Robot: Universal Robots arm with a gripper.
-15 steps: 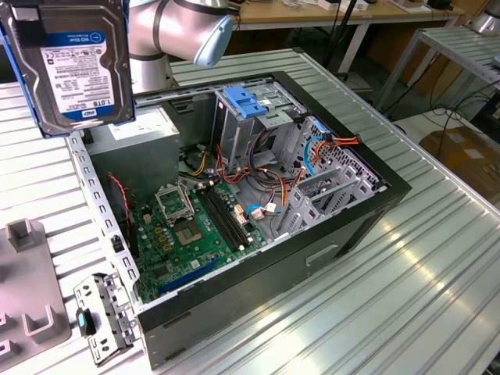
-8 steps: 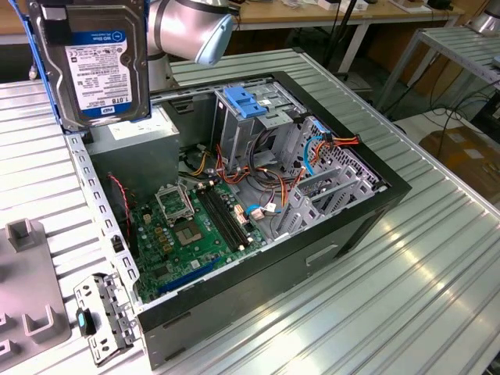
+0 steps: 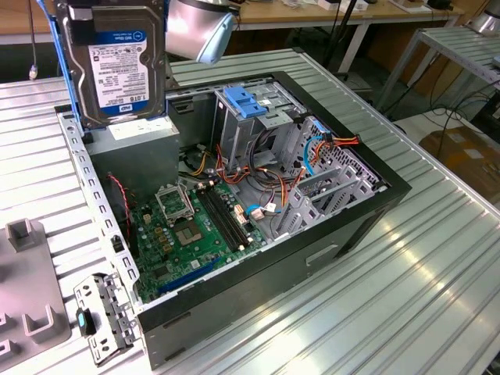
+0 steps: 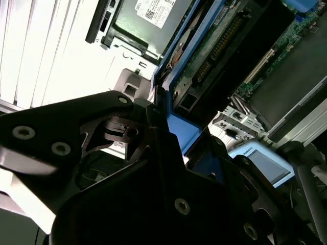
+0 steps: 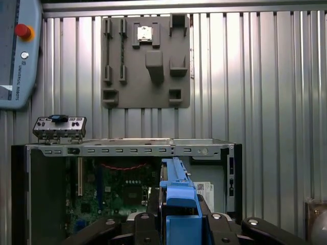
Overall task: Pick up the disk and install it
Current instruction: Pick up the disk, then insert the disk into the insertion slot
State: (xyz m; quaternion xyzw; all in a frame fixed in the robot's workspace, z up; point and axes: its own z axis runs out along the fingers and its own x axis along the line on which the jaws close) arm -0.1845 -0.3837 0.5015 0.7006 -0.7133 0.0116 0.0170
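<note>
- Gripper is seen clamped shut on the disk, with the blue carrier pinched from both sides in the first wrist view.
- Disk is held on edge, lifted clear above the open case, seemingly over the end where the power supply sits.
- Only the plastic carrier is gripped. If that hold slipped or the plastic flexed, the disk would likely be dropped into the case.
- Motherboard lies exposed below and would probably be struck and damaged by such a fall.
- Case rim is near the carrier's lower edge, so it could be clipped by a tilted or off-line descent.
- Cables are bunched loosely between motherboard and bay, where a carrier tab could be snagged.
- Bay, beneath the blue latch plate, is well apart from the disk. A skewed entry could jam the carrier against its metal rails.
- Tray lies farthest off on the ribbed table and is judged no hazard.
</note>
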